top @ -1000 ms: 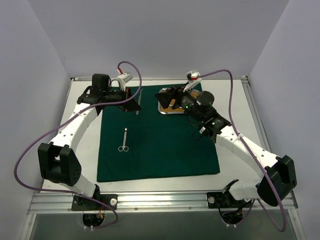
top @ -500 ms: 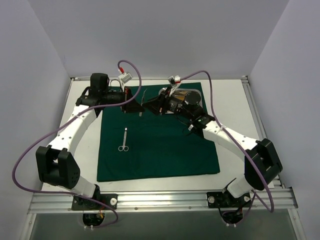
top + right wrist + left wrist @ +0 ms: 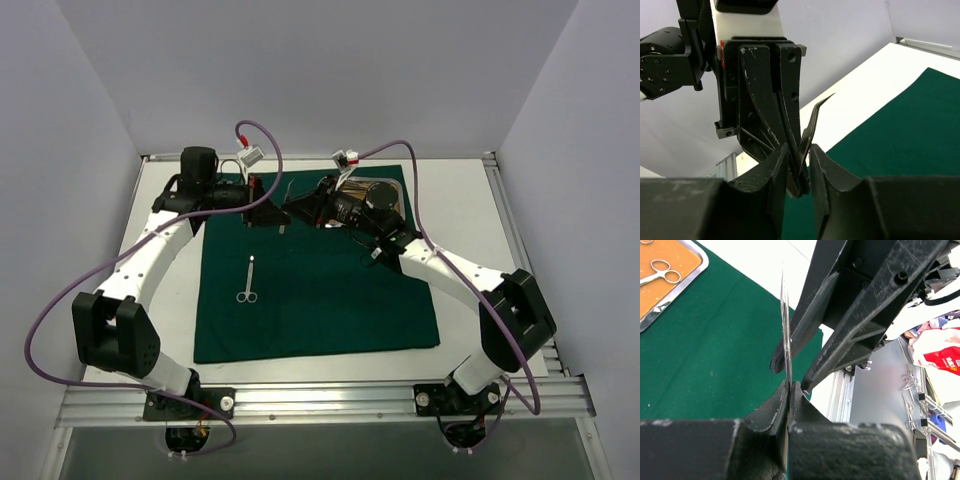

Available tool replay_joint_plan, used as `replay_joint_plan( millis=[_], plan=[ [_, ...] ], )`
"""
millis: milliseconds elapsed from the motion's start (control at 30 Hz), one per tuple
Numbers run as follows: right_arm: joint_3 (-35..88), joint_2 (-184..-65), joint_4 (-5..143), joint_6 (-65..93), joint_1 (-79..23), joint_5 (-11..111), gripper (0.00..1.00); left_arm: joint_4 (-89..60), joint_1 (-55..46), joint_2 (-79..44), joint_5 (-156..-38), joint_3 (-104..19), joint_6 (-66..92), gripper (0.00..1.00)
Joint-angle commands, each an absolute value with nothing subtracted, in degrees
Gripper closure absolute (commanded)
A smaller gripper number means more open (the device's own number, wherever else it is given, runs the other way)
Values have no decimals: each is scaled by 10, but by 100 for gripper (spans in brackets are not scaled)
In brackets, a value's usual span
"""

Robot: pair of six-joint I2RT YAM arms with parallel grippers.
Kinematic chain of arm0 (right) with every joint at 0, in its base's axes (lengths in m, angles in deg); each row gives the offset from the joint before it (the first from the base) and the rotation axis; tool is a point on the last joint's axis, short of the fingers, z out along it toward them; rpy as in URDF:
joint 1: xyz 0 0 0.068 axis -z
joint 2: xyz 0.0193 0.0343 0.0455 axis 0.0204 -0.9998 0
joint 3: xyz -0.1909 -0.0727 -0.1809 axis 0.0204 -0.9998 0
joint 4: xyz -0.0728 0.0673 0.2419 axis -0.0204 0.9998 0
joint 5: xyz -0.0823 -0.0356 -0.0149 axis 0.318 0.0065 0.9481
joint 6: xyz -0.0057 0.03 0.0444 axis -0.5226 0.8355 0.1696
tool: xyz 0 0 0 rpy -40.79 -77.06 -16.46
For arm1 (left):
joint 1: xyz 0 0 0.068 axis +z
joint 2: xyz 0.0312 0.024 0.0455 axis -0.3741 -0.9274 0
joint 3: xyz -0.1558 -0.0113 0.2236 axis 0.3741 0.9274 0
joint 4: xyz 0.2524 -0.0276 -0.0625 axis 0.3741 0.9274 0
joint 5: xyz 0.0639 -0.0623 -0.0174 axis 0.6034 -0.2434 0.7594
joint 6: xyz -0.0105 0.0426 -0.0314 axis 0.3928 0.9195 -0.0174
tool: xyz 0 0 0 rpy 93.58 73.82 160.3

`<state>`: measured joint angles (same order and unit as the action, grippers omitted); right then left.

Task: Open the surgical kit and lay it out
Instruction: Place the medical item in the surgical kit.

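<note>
- Currently mid-air over the far-left part of the dark green drape (image 3: 320, 290): left gripper (image 3: 265, 207) and right gripper (image 3: 298, 208) nose to nose, both at the same slim silver tweezers (image 3: 283, 205).
- Left jaws: clamped tight on the tweezers. Seen edge-on from the left wrist as a thin blade standing straight up out of the pinch.
- Right jaws: slightly apart, one finger on each side of the tweezers. Narrow gap visible in both wrist views. Cannot tell whether either pad touches the metal.
- From the right wrist: tweezers dark against the white worktop, bent tip rising up and to the right, lower end down between the right fingers (image 3: 782, 165), just beside the left gripper's tips.
- Drape: opened out flat on the white worktop (image 3: 465, 230), covering the middle, bare worktop on both sides.
- Steel tray (image 3: 400, 190): on the far-right part of the drape, mostly hidden under the right arm from above.
- From the left wrist: corner of the tray with its rim on the green cloth, tan liner (image 3: 682, 257) inside, one ring-handled instrument (image 3: 660, 272) lying flat on the liner. Too little in view to count anything else in there.
- Scissors (image 3: 247, 281): flat on the left half of the drape, ring handles toward the near edge, tips toward the far edge, well apart from both grippers and from the tray.
</note>
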<state>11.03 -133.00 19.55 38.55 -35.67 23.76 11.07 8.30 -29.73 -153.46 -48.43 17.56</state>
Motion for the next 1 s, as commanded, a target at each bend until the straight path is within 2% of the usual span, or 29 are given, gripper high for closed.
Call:
replay_joint_plan(
  millis=[0,33,133,167,200,233,267,300,367,433,533,700,767,833,967],
  plan=[
    [138,-1336,143,398,-357,233,81,91,82,-283,-1560,-483,181,98],
    [139,-1338,142,400,-357,233,83,91,82,-283,-1559,-483,181,98],
    [145,-1344,141,409,-357,232,100,92,82,-285,-1554,-483,179,98],
    [148,-1344,148,410,-357,233,100,92,82,-286,-1550,-486,178,97],
    [149,-1343,157,409,-357,239,100,96,82,-287,-1546,-489,177,93],
    [151,-1339,166,404,-357,245,100,102,82,-287,-1538,-491,180,79],
    [156,-1337,201,398,-357,253,100,125,82,-288,-1507,-496,187,56],
    [160,-1332,225,390,-357,274,100,141,82,-288,-1484,-506,205,23],
    [168,-1318,297,364,-357,299,100,178,83,-289,-1433,-515,227,17],
    [174,-1304,347,347,-357,325,100,198,83,-293,-1412,-524,242,4],
    [196,-1294,422,331,-356,377,100,221,88,-297,-1372,-540,243,6],
    [240,-1281,701,309,-356,546,100,301,129,-292,-1322,-571,290,6],
    [237,-1279,798,320,-355,613,100,329,150,-291,-1265,-582,293,6],
    [207,-1278,850,348,-353,631,100,346,165,-301,-1210,-592,295,6],
    [132,-1288,866,387,-350,609,100,365,185,-311,-1216,-602,293,6]
  ],
)
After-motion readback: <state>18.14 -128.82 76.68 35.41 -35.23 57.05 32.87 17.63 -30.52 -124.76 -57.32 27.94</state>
